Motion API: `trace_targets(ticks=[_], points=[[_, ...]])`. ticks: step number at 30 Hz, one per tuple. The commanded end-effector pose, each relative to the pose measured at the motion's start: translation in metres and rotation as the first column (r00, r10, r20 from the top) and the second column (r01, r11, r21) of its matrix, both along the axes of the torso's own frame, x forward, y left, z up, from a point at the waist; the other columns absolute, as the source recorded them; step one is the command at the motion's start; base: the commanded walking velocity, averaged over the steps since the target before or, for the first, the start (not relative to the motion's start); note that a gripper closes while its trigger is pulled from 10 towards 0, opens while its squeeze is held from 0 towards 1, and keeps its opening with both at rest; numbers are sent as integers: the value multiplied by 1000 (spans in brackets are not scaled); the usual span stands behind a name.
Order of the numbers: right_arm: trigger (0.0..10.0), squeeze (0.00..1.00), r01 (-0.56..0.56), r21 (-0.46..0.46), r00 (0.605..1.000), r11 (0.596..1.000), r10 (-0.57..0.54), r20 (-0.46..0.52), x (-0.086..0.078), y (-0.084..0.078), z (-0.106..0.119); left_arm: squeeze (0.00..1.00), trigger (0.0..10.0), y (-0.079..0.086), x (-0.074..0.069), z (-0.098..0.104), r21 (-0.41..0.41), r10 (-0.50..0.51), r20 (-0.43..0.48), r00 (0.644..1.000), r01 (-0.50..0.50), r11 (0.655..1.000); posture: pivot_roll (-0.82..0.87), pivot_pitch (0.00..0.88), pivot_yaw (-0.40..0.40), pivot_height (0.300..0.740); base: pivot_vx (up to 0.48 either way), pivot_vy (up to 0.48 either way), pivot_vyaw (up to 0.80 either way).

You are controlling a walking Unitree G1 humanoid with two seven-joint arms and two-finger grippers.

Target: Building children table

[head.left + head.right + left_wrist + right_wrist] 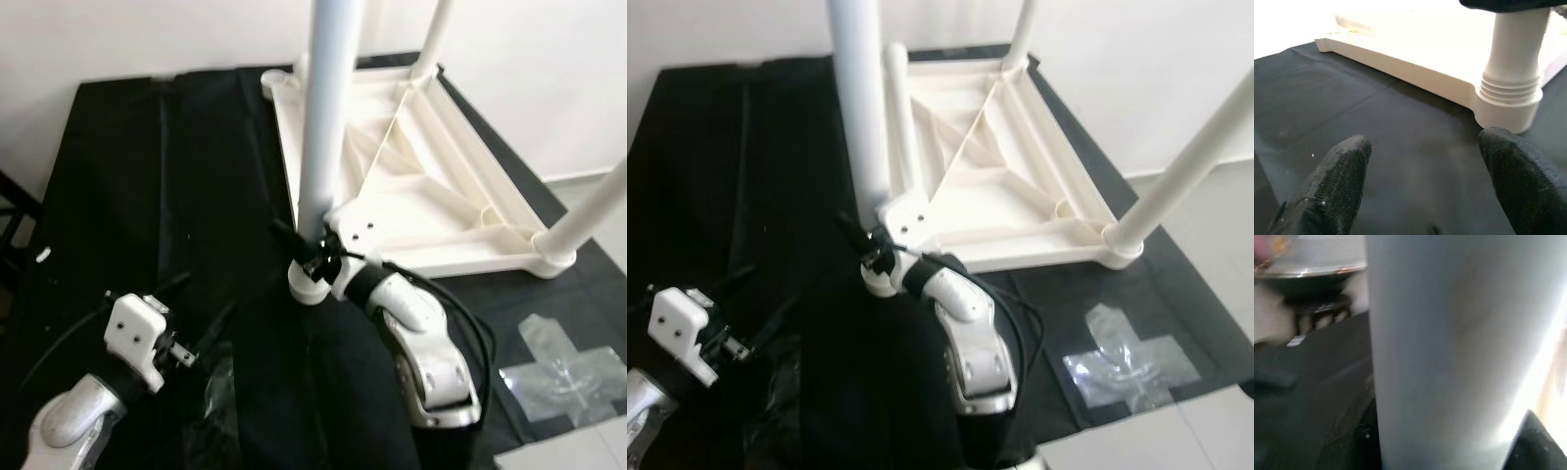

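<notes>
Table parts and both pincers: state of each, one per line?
Tabletop: upside down on black cloth.
Near leg: upright in corner socket, gripped low.
Far-right leg: seated in its socket.
Right pincer: shut on near leg.
Left pincer: open, holding nothing.

No text, label, brand, number or sign readable anywhere in these views.
</notes>
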State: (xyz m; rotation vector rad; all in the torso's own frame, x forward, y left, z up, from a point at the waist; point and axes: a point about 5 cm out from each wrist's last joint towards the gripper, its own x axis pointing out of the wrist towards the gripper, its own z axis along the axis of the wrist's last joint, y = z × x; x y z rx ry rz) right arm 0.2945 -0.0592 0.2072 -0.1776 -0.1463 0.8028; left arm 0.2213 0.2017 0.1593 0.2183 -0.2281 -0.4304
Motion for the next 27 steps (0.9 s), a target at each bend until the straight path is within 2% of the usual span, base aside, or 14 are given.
trace_targets(ticks=[1,2,3,6,8,9,11,12,15,18,22,25,26,27], points=[[10000,776,-85,-43,974,995,74,-213,-2,3,-34,0,10000,2,-1,-5,-5,-1,-15,1000,1,1000,-109,176,-25,740,0,0,0],[10000,1000,-183,-1,959,983,178,-222,-5,6,-27,0,10000,0,0,-5,-9,-12,-20,1000,12,1000,-108,179,-21,740,0,0,0],[10000,1000,-269,23,942,963,268,-203,-6,7,-18,0,10000,-1,0,-5,-10,-24,-27,999,23,1000,-107,180,-20,740,0,0,0],[10000,1000,-312,28,936,950,312,-161,-6,6,-9,0,10000,-2,0,-5,-10,-34,-30,999,34,999,-103,185,-18,740,0,0,0],[10000,1000,-529,-51,846,847,521,-113,-1,-4,4,0,10000,-2,-3,-5,-13,-47,-33,998,46,999,-92,209,-14,740,0,0,0],[10000,1000,-639,-124,769,759,627,-126,7,-11,9,0,10000,-3,-6,-4,-19,-54,-33,998,54,998,-83,220,-11,740,0,0,0],[10000,1000,-655,-146,756,742,642,-131,12,-12,10,0,10000,-3,-7,-4,-20,-57,-33,998,56,998,-83,220,-11,740,0,0,0],[10000,0,-660,-151,751,736,649,-124,20,-12,14,0,10000,-3,-9,-3,-17,-62,-34,997,62,998,-62,233,-12,740,0,0,0],[10000,0,-665,-155,747,731,655,-118,30,-12,22,0,10000,-4,-12,-3,-12,-70,-35,997,70,997,-56,236,-13,740,0,0,0],[10000,0,-715,-163,699,680,704,-130,47,-14,46,0,10000,-3,-18,-2,-9,-80,-47,996,80,997,-16,267,-12,740,0,0,0],[10000,0,-741,-184,670,646,728,-146,55,-15,59,0,10000,-3,-23,-1,-16,-88,-55,995,87,996,1,278,-9,740,0,0,0],[10000,0,-779,-191,625,597,762,-171,59,-13,62,0,10000,-1,-26,1,-33,-85,-59,995,83,996,12,296,-5,740,0,0,0],[0,0,-796,-182,604,577,776,-182,60,-12,62,0,10000,-1,-27,1,-33,-86,-62,994,84,996,23,302,-5,740,0,0,0],[0,0,-806,-176,591,565,784,-188,61,-12,63,0,10000,-1,-28,1,-33,-87,-65,994,85,996,24,303,-4,740,0,0,0]])
